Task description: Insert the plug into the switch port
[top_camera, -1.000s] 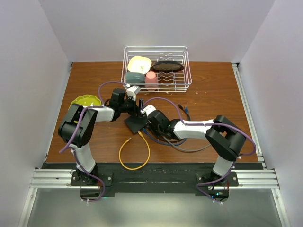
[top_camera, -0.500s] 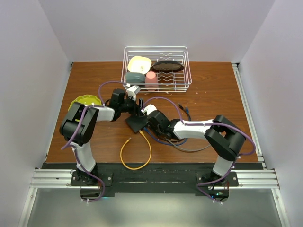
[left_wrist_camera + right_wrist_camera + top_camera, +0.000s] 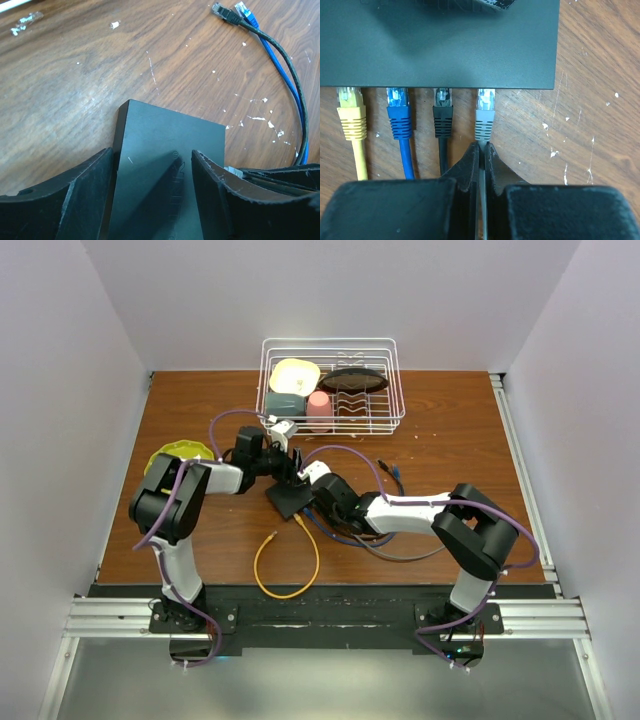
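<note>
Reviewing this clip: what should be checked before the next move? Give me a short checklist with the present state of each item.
1. Grip: right claw shut on the grey cable just behind the grey plug: ok.
2. Alignment: grey plug lined up with a port in the switch edge: ok.
3. Seating: grey plug fully home: cannot tell.
4. Brace: left claw straddles the switch: ok; firm contact: cannot tell.
5. Clearance: black plug clear of the right claw: ok.
</note>
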You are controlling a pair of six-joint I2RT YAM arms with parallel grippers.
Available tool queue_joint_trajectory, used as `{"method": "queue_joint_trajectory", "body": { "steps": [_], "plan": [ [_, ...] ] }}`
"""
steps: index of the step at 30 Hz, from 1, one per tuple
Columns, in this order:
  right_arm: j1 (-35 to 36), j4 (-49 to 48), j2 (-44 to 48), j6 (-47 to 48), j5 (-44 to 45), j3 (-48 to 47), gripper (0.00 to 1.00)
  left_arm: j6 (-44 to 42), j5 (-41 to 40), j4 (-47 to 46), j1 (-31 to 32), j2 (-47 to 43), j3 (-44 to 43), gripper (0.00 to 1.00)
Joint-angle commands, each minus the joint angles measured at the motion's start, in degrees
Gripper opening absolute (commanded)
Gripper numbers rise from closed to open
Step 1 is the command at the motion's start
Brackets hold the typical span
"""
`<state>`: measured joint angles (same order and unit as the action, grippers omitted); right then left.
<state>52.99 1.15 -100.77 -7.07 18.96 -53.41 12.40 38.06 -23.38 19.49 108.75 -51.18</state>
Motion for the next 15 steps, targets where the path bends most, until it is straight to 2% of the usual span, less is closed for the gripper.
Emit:
{"method": "queue_joint_trajectory", "body": {
  "steps": [1, 7, 15],
  "plan": [
    [-0.79, -9.5, -2.24, 0.92, 1.52, -2.14, 0.0, -0.01, 13.61, 7.2, 3.28, 1.38, -0.33, 0.6],
    [-0.96, -11.17, -1.8, 0.65, 1.25, -2.32, 0.0, -2.29, 14.76, 11.41, 3.28, 2.08, -1.73, 0.5],
    [-1.93, -14.33, -1.53, -0.31, 0.99, -2.84, 0.0, -5.63, 16.6, 17.48, 3.37, 3.31, -3.05, 0.46]
  ]
}}
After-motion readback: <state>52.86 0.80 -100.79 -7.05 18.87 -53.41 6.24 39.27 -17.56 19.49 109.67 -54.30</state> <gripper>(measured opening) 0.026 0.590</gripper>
